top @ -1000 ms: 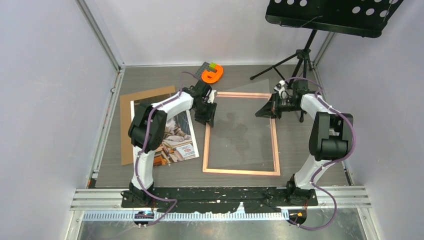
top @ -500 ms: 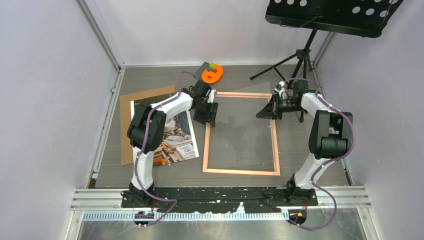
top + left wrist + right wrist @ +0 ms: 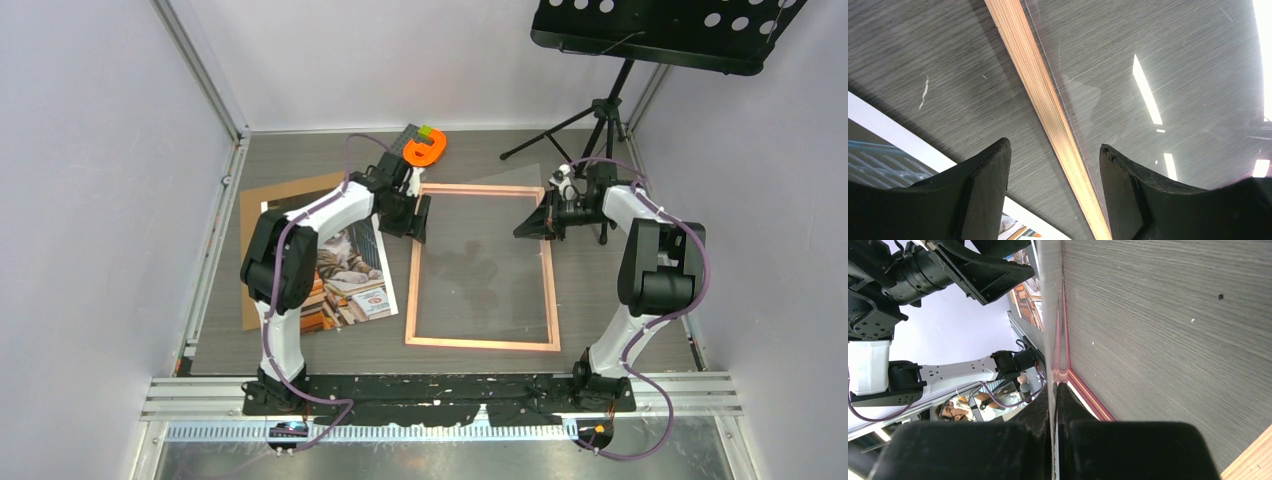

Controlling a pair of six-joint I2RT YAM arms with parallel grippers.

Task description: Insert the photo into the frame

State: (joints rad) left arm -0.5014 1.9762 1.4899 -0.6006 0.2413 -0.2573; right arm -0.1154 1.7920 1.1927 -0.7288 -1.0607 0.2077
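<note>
Two claws work at the pink frame (image 3: 482, 343), which lies flat in the middle of the table. The left gripper (image 3: 417, 216) hangs part open over the frame's left rail near the far corner, one finger on either side, holding nothing. The right gripper (image 3: 534, 222) is pinched tight on the right edge of the clear pane (image 3: 480, 255) over the frame's opening. The cat photo (image 3: 352, 268) lies left of the frame on a brown backing board (image 3: 254, 262).

Table (image 3: 300, 165): grey woodgrain.
Centre: frame (image 3: 481, 344), flat.
Left edge: board (image 3: 252, 260), photo (image 3: 352, 268) atop.
Far edge: orange piece (image 3: 428, 150); tripod (image 3: 604, 112), right corner.
</note>
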